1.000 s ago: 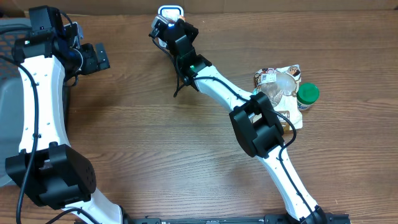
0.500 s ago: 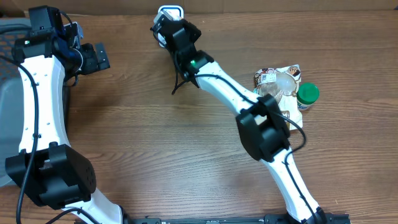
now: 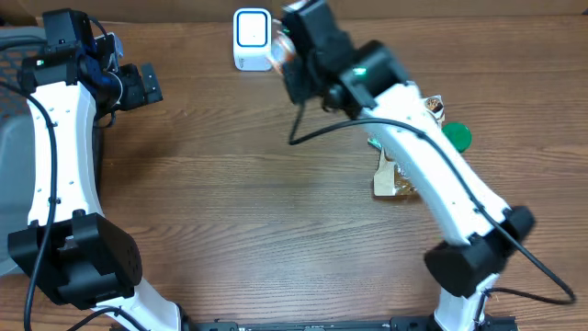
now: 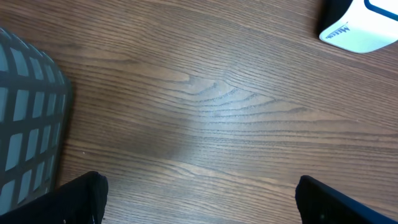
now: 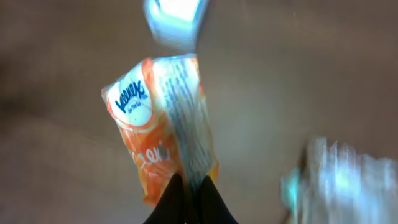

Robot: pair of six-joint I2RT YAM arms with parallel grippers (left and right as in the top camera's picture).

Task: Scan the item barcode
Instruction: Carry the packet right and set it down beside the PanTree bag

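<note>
An orange Kleenex tissue pack (image 5: 158, 124) hangs from my right gripper (image 5: 189, 198), which is shut on the pack's lower edge. In the overhead view the pack (image 3: 278, 52) shows only as a sliver beside my right gripper (image 3: 289, 55), just right of the white and blue scanner (image 3: 251, 38). The wrist view is blurred, with the scanner (image 5: 174, 18) above the pack. I cannot make out a barcode. My left gripper (image 3: 138, 85) stands open over bare wood at the far left (image 4: 199, 205), with nothing between its fingers. The scanner's corner (image 4: 364, 25) shows at that view's top right.
A grey basket (image 3: 11, 138) sits at the table's left edge, and its wall (image 4: 25, 124) is close to my left fingers. Under the right arm lie a green-lidded jar (image 3: 457, 136) and a printed packet (image 3: 395, 181).
My right arm has swung right and off the scanner, carrying the tissue pack, so the scanner now shows uncovered. The left arm has not moved.
</note>
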